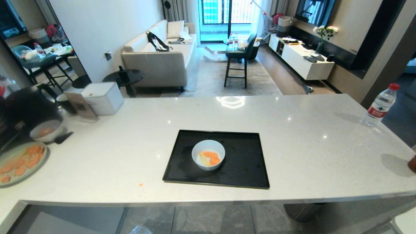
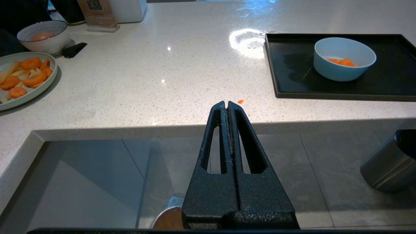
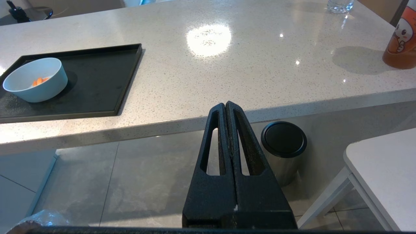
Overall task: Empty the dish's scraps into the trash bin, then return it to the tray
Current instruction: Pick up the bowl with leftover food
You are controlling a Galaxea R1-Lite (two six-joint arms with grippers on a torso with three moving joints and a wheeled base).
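The dish (image 1: 208,154) with scraps (image 1: 210,158) sat on the tray (image 1: 247,175); left gripper (image 2: 227,104) and right gripper (image 3: 226,105) hung above counter level, jaws closed, empty.

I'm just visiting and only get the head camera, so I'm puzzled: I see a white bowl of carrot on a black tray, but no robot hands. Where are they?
Observer: The left gripper is shut and empty, held short of the counter, near its front edge.
Operator: And the other one?
Observer: The right gripper is shut and empty too, with a steel cylinder with a black top standing below it.
Operator: Is the rubbish bin close?
Observer: Probably: a coppery rim, likely the trash bin, peeks out low beside the left gripper, mostly hidden.
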